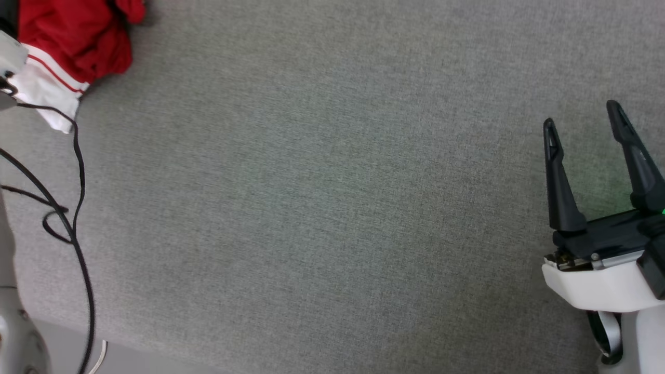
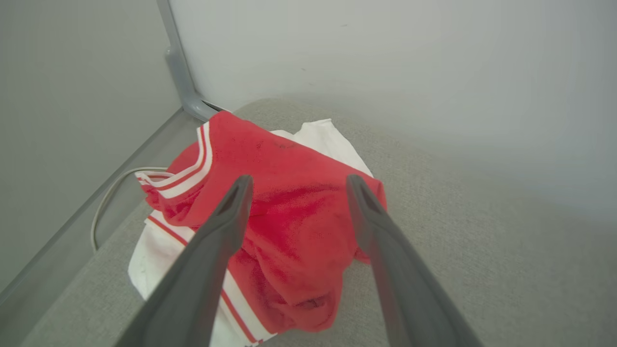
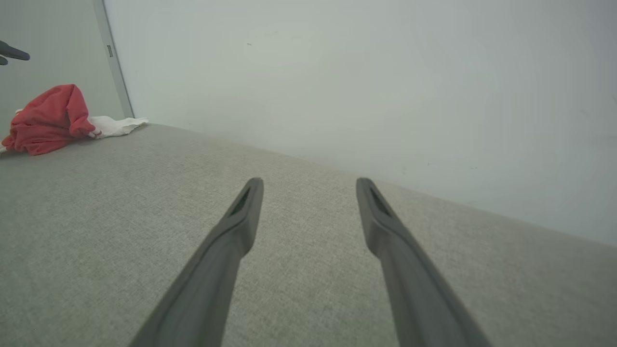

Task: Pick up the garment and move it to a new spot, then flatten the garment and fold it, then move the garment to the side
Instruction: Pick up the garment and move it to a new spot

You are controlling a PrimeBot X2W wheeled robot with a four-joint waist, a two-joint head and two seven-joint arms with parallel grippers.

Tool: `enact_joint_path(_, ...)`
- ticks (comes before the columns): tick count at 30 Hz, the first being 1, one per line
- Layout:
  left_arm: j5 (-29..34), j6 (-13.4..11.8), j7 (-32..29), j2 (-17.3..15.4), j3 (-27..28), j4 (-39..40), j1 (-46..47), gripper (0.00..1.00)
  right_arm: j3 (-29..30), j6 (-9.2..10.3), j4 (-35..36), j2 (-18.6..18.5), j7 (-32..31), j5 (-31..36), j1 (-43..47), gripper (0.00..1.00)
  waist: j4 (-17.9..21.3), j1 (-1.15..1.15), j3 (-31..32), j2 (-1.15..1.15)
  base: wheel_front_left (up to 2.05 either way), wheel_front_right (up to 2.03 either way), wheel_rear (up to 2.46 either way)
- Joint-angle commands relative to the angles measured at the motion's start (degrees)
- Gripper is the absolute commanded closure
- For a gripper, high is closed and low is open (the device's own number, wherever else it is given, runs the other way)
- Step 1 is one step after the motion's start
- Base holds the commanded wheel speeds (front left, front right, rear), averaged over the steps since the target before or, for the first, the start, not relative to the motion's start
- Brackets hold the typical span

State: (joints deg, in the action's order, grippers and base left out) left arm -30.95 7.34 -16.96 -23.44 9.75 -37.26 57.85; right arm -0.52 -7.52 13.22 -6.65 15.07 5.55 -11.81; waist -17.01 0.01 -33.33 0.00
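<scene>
The garment [image 1: 72, 47] is a red shirt with white striped-trim sleeves, lying crumpled at the far left corner of the grey table [image 1: 332, 208]. Seen from the left wrist, the garment [image 2: 289, 221] fills the space just beyond my left gripper [image 2: 299, 185], which hangs open above it with nothing between its fingers. My right gripper [image 1: 582, 114] stands open over bare table at the right, far from the shirt. From the right wrist the garment [image 3: 48, 120] is a small red heap at the far left, beyond my open right gripper [image 3: 311, 185].
Black cables [image 1: 72, 208] hang along the table's left side beside my pale left arm [image 1: 10, 291]. A grey wall [image 3: 385, 96] backs the table, with a metal post [image 2: 181, 72] at the corner and a pale cord [image 2: 103, 202] below it.
</scene>
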Motion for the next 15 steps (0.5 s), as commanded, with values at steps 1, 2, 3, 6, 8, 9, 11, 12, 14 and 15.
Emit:
enact_joint_path(1,-2.5,0.0,-4.2,-1.2,-0.9,-0.5,1.4,0.00,0.2,0.06,0.8,-0.6,0.2,0.2,-1.2,0.00,0.7,-0.01,-2.1,0.00,0.00,0.00,0.00)
enact_joint_path(2,-3.6,0.0,-6.8,-1.8,-1.4,-1.0,1.8,0.00,0.3,0.06,1.0,-0.7,0.2,0.2,-1.5,0.00,0.8,-0.01,-2.6,0.00,0.00,0.00,0.00)
enact_joint_path(3,-4.4,0.0,-9.5,-2.5,-2.1,-1.6,2.0,0.00,0.4,0.06,1.1,-0.9,0.2,0.3,-1.6,0.00,1.0,-0.01,-3.2,0.00,0.00,0.00,0.00)
enact_joint_path(6,-6.6,0.0,-16.3,-4.2,-3.7,-3.8,2.7,0.00,0.3,0.05,1.5,-1.2,0.2,0.5,-2.0,0.00,1.6,-0.01,-4.6,0.00,0.00,0.00,0.00)
enact_joint_path(8,-8.1,0.0,-19.6,-4.6,-4.3,-5.3,3.1,0.00,0.3,0.06,1.8,-1.3,0.2,0.5,-2.6,0.00,2.0,-0.01,-5.6,0.00,0.00,0.00,0.00)
enact_joint_path(9,-8.8,0.0,-21.2,-4.7,-4.6,-6.1,3.2,0.00,0.4,0.06,2.0,-1.3,0.2,0.6,-2.7,0.00,2.2,-0.01,-6.0,0.00,0.00,0.00,0.00)
enact_joint_path(11,-9.5,0.0,-23.8,-5.3,-5.3,-7.7,3.4,0.00,0.5,0.06,2.1,-1.4,0.2,0.8,-2.7,0.00,2.4,-0.01,-6.7,0.00,0.00,0.00,0.00)
enact_joint_path(12,-9.7,0.0,-25.1,-5.4,-5.6,-8.8,3.4,0.00,0.5,0.06,2.1,-1.5,0.2,0.8,-2.9,0.00,2.6,-0.01,-7.0,0.00,0.00,0.00,0.00)
enact_joint_path(14,-9.4,0.0,-27.1,-5.3,-6.8,-10.8,3.1,0.00,0.5,0.06,2.2,-1.5,0.2,0.9,-3.1,0.00,2.8,-0.01,-7.5,0.00,0.00,0.00,0.00)
enact_joint_path(15,-9.4,0.0,-27.1,-5.3,-6.8,-10.8,3.1,0.00,0.5,0.06,2.2,-1.5,0.2,0.9,-3.1,0.00,2.8,-0.01,-7.5,0.00,0.00,0.00,0.00)
